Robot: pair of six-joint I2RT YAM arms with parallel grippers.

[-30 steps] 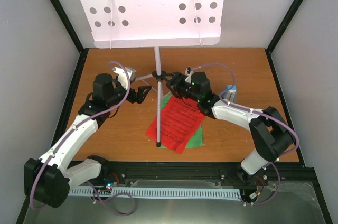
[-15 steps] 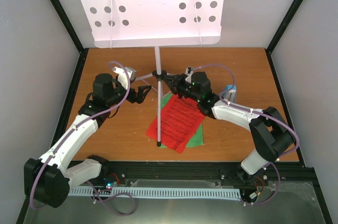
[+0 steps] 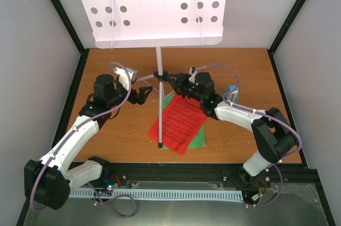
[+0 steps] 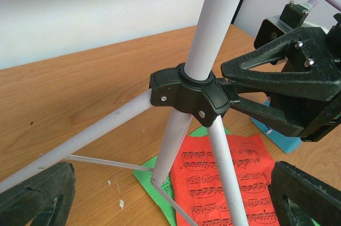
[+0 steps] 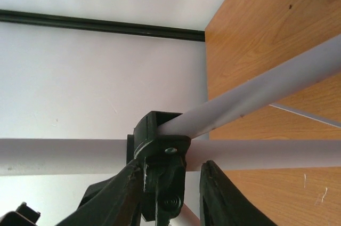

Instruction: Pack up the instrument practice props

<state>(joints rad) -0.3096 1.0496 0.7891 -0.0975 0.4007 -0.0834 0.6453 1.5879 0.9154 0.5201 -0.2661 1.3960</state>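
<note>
The white hole-punched music stand [image 3: 154, 7] stands at the back on silver tripod legs [image 3: 160, 124] that meet at a black hub [image 3: 160, 74]. The red music sheet [image 3: 178, 122] lies on the green music sheet [image 3: 199, 140] under the legs. The blue metronome [image 3: 232, 94] sits behind my right forearm. My right gripper [image 3: 173, 82] is closing; its jaws straddle the hub [image 5: 160, 140], with a gap at the right finger [image 5: 224, 199]. My left gripper [image 3: 143, 95] is open wide just left of the legs, and the hub [image 4: 189, 93] shows ahead of it.
Black frame posts and grey walls enclose the wooden table [image 3: 117, 130]. The stand's pole [image 4: 216, 23] rises between both grippers. A thin silver brace [image 4: 101, 162] links the legs low down. A black rail [image 3: 176, 172] runs along the near edge.
My right gripper has closed further around the tripod hub. The left arm and the sheets have not moved.
</note>
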